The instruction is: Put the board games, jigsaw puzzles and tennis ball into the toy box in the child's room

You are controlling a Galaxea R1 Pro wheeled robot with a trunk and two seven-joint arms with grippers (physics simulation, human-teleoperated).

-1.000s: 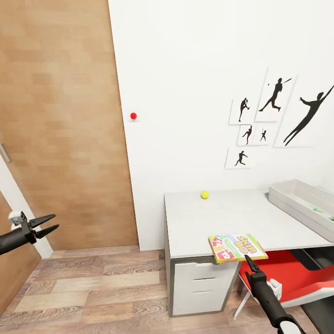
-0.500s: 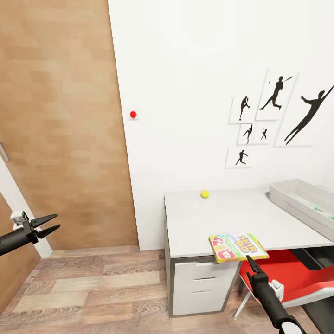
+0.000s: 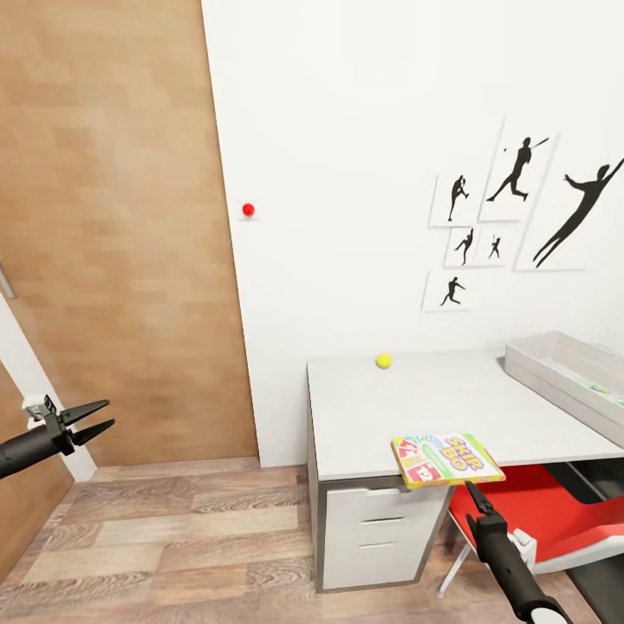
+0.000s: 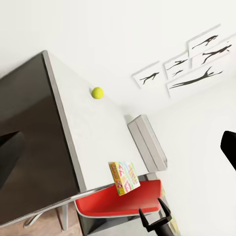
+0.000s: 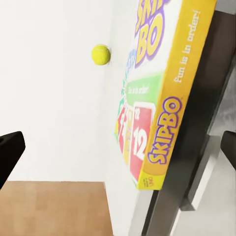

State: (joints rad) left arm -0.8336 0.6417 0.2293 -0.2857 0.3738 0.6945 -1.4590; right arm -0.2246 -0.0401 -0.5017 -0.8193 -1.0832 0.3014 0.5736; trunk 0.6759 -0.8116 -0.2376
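A colourful Skip-Bo board game (image 3: pixel 445 459) lies at the front edge of the grey table (image 3: pixel 407 407), slightly overhanging it. The yellow tennis ball (image 3: pixel 383 360) rests near the table's back edge by the wall. A grey toy box (image 3: pixel 555 368) stands at the table's right, with something green-printed inside. My right gripper (image 3: pixel 471 487) hangs just below and in front of the game, open and not touching it. The right wrist view has the game (image 5: pixel 157 98) and ball (image 5: pixel 101 54) between its spread fingers. Far to the left, my left gripper (image 3: pixel 108 413) is open and empty over the floor.
A red chair (image 3: pixel 537 511) is tucked under the table beside white drawers (image 3: pixel 381 529). A wooden door (image 3: pixel 113 234) covers the left wall. Silhouette pictures (image 3: pixel 520 208) hang above the table. Wood floor (image 3: pixel 191 537) lies open between the door and the table.
My right gripper has drawn back slightly down and to the right, away from the game's edge. The head view has shifted a little. The game and ball stay put.
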